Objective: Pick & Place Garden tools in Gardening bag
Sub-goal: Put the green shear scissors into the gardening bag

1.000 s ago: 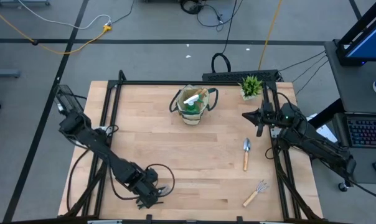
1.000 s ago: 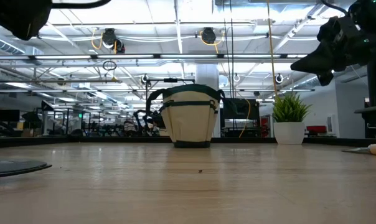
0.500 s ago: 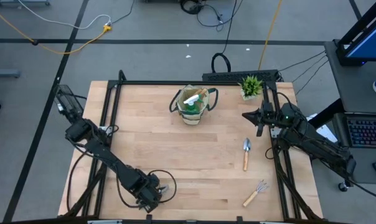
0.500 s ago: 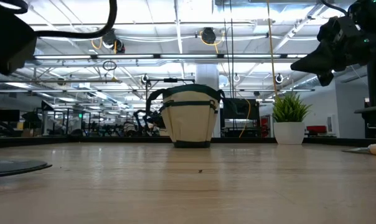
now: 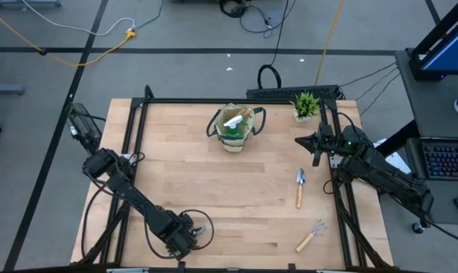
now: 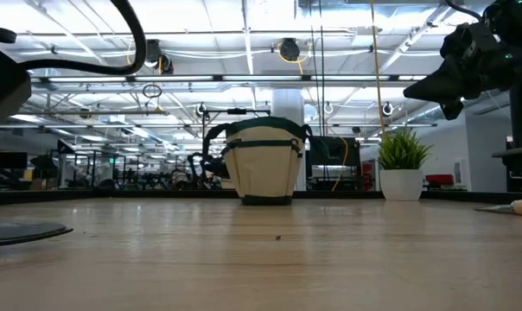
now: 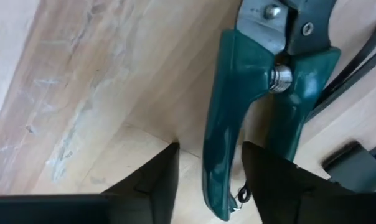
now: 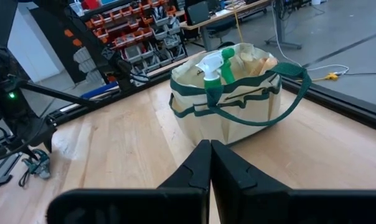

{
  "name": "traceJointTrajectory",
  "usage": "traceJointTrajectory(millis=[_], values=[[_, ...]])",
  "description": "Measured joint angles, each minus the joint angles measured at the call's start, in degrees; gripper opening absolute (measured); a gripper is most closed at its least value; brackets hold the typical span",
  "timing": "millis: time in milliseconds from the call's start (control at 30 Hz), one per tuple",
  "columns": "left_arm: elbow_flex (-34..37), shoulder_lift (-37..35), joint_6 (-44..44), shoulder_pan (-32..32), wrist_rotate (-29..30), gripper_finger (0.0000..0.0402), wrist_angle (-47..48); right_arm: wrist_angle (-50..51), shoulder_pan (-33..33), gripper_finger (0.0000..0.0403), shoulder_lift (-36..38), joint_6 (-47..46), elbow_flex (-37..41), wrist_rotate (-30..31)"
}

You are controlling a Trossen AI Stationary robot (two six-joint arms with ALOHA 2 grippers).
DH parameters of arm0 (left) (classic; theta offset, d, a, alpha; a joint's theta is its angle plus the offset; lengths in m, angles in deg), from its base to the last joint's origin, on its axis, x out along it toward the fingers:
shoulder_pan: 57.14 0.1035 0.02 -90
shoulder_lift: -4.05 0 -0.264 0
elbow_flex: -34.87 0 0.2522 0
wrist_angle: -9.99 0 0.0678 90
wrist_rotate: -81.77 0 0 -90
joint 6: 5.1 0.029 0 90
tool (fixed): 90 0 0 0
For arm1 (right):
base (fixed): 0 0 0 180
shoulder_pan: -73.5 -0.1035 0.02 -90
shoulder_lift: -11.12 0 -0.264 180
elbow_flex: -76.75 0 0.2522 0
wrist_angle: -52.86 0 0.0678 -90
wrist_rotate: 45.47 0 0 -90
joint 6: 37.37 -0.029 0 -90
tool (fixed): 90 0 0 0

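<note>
At the table's near-left corner the left gripper (image 5: 189,241) hangs low over the shears (image 7: 250,106), which lie flat on the wood by the table frame; its fingers (image 7: 154,177) stand apart with one dark-green handle between them, and whether they press it I cannot tell; at the far middle the bag (image 5: 235,127) stands upright, a green spray bottle (image 8: 218,67) with white nozzle and a wooden handle showing inside it; the plant (image 5: 305,105) sits at the far right; the right gripper (image 5: 303,142) hovers near the right edge, fingers (image 8: 194,171) pressed together on nothing, pointing toward the bag; nearer, a trowel (image 5: 299,185) lies on the wood, and the rake (image 5: 311,234) near the front right corner.
</note>
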Motion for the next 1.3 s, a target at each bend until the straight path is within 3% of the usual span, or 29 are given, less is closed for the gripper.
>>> traceJointTrajectory(millis=[267, 600, 767, 1067, 1300], values=[[0.13, 0.09, 0.69, -0.04, 1.39, 0.0053, 0.87, 0.00, 0.00, 0.0000, 0.00, -0.57, 0.00, 0.00], [0.27, -0.27, 1.77, 0.75, 1.30, 0.0054, 0.85, 0.00, -0.02, 0.0000, 0.00, -1.09, 0.00, 0.00], [0.53, -2.11, 6.20, 1.88, 5.15, 0.0054, 1.84, 0.00, -0.01, 0.0000, 0.00, -1.45, 0.00, 0.01], [0.48, -10.13, 14.04, 6.27, 9.58, 0.0054, 3.18, 0.00, -0.02, 0.0000, 0.00, -1.43, 0.00, -0.02], [0.37, -17.87, 21.94, 10.56, 13.66, 0.0054, -3.92, 0.00, -0.02, 0.0000, 0.00, -1.42, 0.00, -0.02]])
